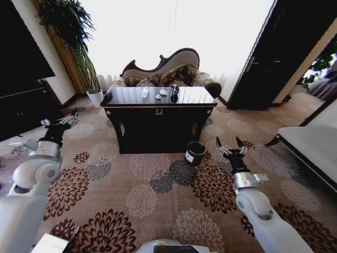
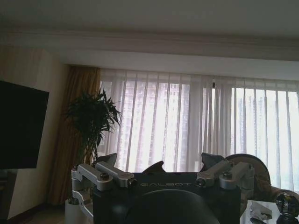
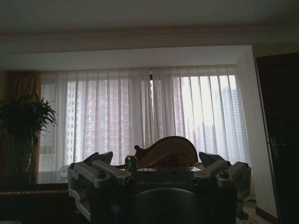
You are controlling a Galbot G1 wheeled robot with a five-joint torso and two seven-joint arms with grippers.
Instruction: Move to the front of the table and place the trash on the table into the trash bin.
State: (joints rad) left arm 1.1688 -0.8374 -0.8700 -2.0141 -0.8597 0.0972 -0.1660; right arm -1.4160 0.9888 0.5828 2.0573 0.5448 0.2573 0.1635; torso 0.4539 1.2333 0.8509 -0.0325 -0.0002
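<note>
White paper wads [image 1: 145,93] and a small black cup [image 1: 174,90] sit mid-top on the glossy dark desk [image 1: 158,112]; black bin [image 1: 195,153] stands by its front-right leg; left gripper [image 1: 59,122] and right gripper [image 1: 230,145] jaws wide, empty

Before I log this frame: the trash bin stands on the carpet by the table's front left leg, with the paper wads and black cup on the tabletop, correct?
Not quite. In the head view the trash bin stands by the front right leg of the table, not the left. The trash is indeed on the tabletop.
</note>
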